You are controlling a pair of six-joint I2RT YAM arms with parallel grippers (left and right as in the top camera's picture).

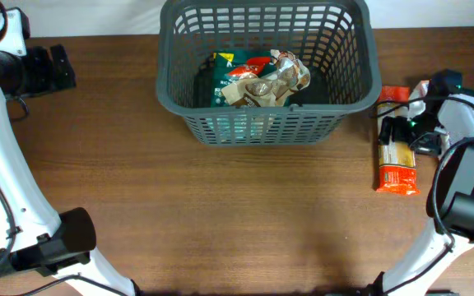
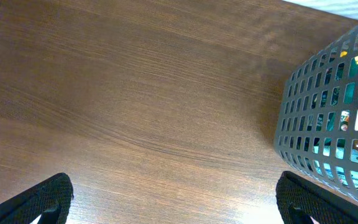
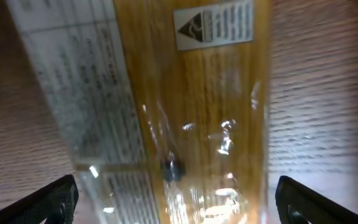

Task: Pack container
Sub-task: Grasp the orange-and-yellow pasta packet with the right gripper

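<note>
Right jaws wide, empty, poised over the orange snack pack (image 1: 397, 167) for pickup; left jaws wide, idle beside the container (image 1: 262, 127).

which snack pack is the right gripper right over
The long orange pack lying flat on the table, right of the grey basket: the open right gripper straddles it. The green pack and the brownish pack lie inside the basket.

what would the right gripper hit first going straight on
Probably the long clear-and-orange plastic snack packet lying on the brown wooden table; it fills the view just ahead of the open right gripper.
</note>
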